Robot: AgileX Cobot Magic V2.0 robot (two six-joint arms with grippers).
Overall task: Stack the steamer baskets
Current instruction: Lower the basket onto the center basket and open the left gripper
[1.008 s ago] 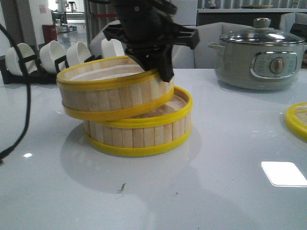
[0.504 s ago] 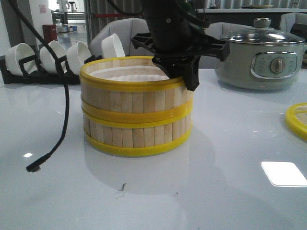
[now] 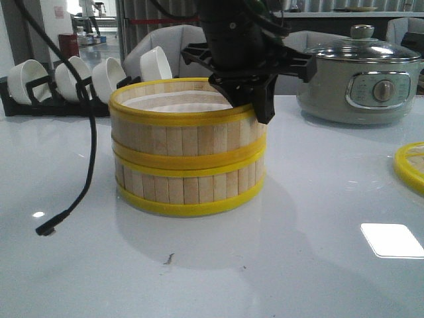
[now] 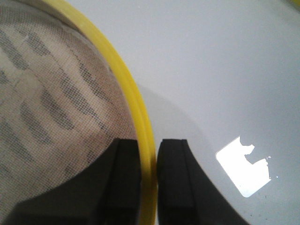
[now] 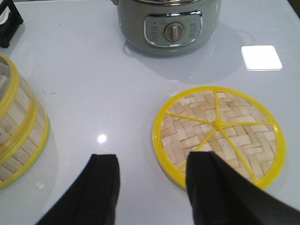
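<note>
Two steamer baskets stand stacked at the table's centre in the front view, the upper basket (image 3: 179, 136) level on the lower basket (image 3: 189, 185). My left gripper (image 3: 255, 106) comes down on the upper basket's right rim. In the left wrist view this gripper (image 4: 150, 159) is shut on the yellow rim (image 4: 136, 103), one finger inside over the mesh liner (image 4: 47, 93), one outside. The woven lid (image 5: 218, 133) lies flat on the table at the right (image 3: 412, 165). My right gripper (image 5: 152, 173) hangs open above the table beside the lid, holding nothing.
A grey-green electric pot (image 3: 361, 76) with a glass lid stands at the back right. A black rack of white bowls (image 3: 66, 79) runs along the back left. A black cable (image 3: 86, 165) dangles left of the stack, its end above the table.
A second ago the upper basket hung tilted over the lower one, to the left. It has since moved right and settled level on it. The last half second shows almost no motion.
</note>
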